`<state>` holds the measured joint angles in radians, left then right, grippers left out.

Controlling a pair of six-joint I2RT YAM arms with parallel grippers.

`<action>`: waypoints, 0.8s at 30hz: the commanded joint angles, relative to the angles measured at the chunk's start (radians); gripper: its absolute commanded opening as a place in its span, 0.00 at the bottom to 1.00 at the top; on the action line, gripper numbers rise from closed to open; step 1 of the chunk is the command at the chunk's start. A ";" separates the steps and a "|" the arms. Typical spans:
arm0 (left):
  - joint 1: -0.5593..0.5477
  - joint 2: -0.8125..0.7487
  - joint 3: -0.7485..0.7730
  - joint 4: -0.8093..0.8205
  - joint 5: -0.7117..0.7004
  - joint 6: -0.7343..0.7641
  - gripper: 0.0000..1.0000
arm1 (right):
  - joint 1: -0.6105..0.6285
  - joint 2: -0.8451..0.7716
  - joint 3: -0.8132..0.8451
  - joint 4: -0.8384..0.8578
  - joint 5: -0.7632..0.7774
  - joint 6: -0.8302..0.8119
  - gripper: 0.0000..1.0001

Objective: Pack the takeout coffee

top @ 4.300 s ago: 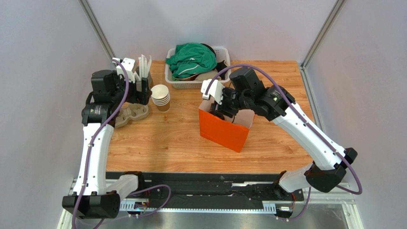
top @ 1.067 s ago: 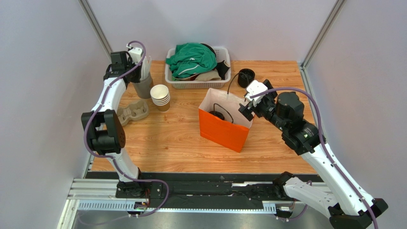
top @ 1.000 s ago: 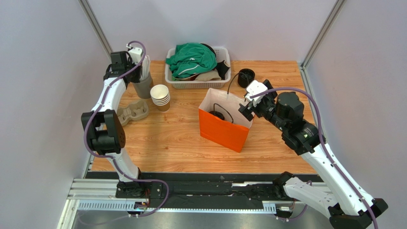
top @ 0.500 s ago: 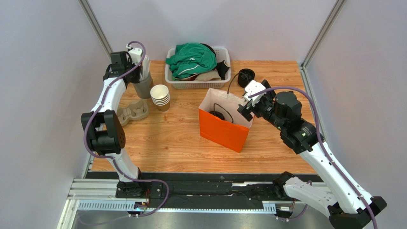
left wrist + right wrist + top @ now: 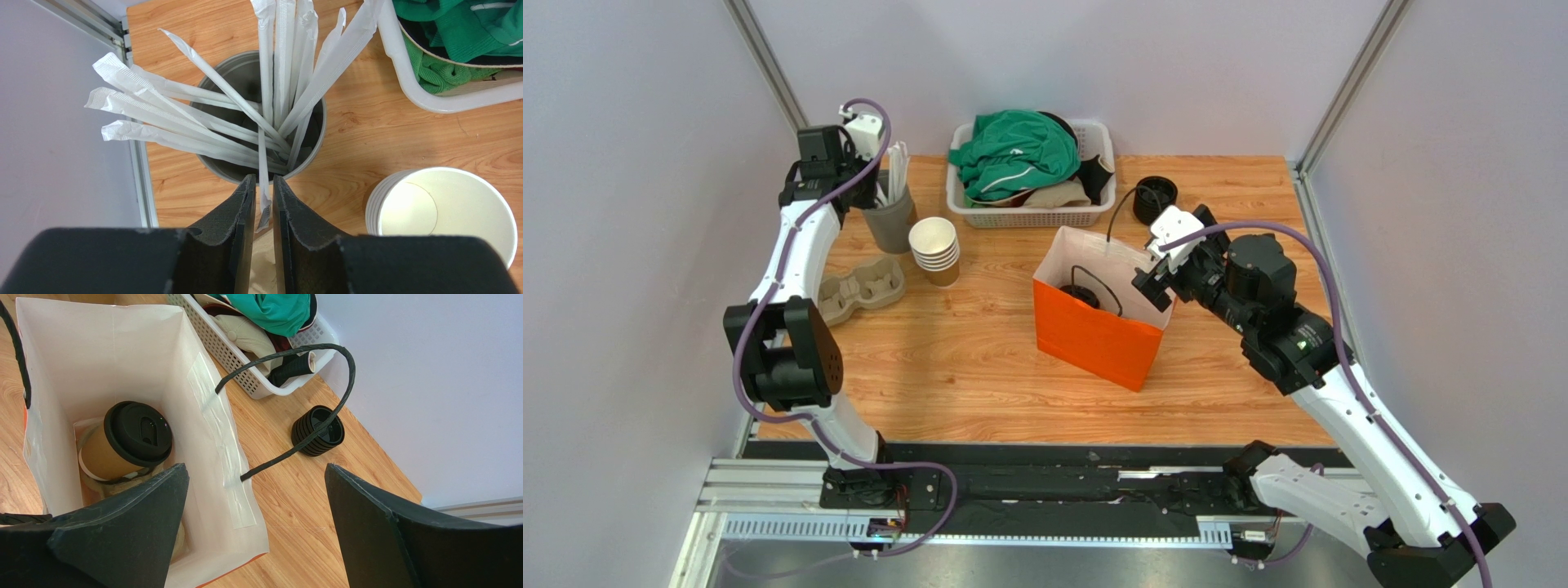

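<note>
Since the earlier view, the left arm has swung away from the moulded cup carrier [image 5: 860, 292] to the far left corner. The right arm has drawn back out of the orange paper bag [image 5: 1100, 343] to its right rim.

The left gripper [image 5: 264, 184] is pinched nearly closed on one wrapped straw [image 5: 263, 153], near its upper end. The straw stands roughly upright in a grey holder [image 5: 236, 73]. The right gripper [image 5: 255, 471] is spread wide and holds nothing.

The takeout coffee [image 5: 129, 444] sits at the bottom of the bag. It appears to lean, with its black lid tipped toward the right wrist camera. It lies below the right gripper and a little to its left, so the right arm is much the nearer. The left gripper is well apart from it, across the table.

Counted:
- one lidded coffee
- one bag
- one stack of lidless cups [image 5: 442, 214]
- one stack of black lids [image 5: 317, 432]
- two carriers, one on the table and one in the bag
- one white basket [image 5: 961, 202] of cloth
- roughly ten straws, too overlapped to count exactly
</note>
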<state>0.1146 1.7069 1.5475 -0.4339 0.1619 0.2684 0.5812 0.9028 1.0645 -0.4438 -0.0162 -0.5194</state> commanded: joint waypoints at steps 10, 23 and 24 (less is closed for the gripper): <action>0.008 -0.063 0.051 -0.029 -0.019 0.012 0.42 | 0.005 -0.005 0.002 0.051 0.010 0.012 0.88; 0.008 0.017 0.048 -0.014 -0.038 0.020 0.57 | 0.005 -0.007 0.000 0.051 0.012 0.010 0.88; 0.008 0.022 0.048 -0.016 -0.033 0.019 0.56 | 0.005 -0.007 0.000 0.051 0.010 0.010 0.88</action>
<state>0.1146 1.7050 1.5608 -0.4622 0.1337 0.2775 0.5812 0.9035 1.0645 -0.4435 -0.0158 -0.5194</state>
